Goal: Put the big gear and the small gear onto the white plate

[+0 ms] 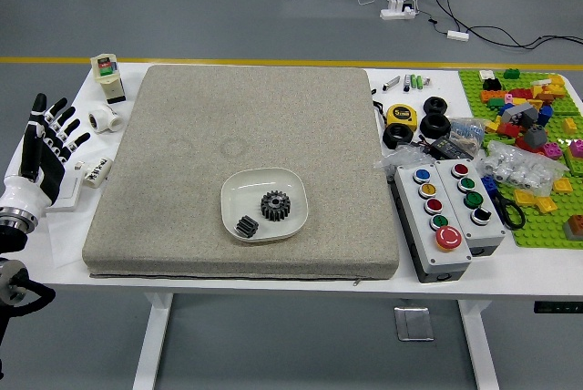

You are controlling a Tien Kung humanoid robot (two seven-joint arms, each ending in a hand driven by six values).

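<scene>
White plate (239, 191): a glossy, shallow dish with rounded corners rests before you on the gray mat (182, 135), whose surface is matte and finely woven.
Big gear (275, 205): dark and round with a toothed rim, it sits inside the white plate, just right of its middle.
Small gear (247, 226): a dark, stubby, ridged cylinder, it lies on the white plate too, near the left part of its near rim.
Your left hand (55, 139): black and white, it is raised well to the left of the white plate, fingers spread apart.
Button boxes (414, 217): two pale, hard-edged housings with round colored caps stand to the right of the white plate.
Tape measure (401, 117): yellow and black, it sits beyond and to the right of the white plate.
Building bricks (522, 117): multicolored, knobbly pieces lie far to the white plate's right, on a studded green base (542, 230).
</scene>
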